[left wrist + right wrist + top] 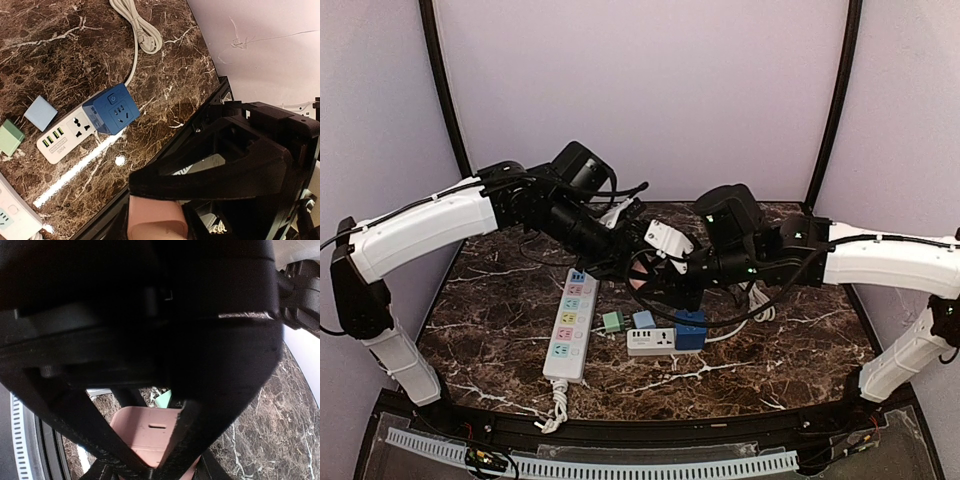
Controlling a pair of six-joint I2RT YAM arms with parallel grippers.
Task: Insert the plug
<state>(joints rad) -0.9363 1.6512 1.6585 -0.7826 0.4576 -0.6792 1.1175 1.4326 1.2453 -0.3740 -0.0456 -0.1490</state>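
Note:
A pink plug hangs above the middle of the marble table, between both grippers. In the left wrist view the pink plug sits at the bottom between my left gripper's fingers, and a black finger of the right gripper lies across its top. In the right wrist view its slotted face fills the gap between my right gripper's fingers. My left gripper and right gripper meet tip to tip on it. A long white power strip lies below, to the left.
A short white socket strip with a blue cube socket lies front centre; it also shows in the left wrist view. A green adapter and a light-blue adapter lie beside it. A white cable runs to the right.

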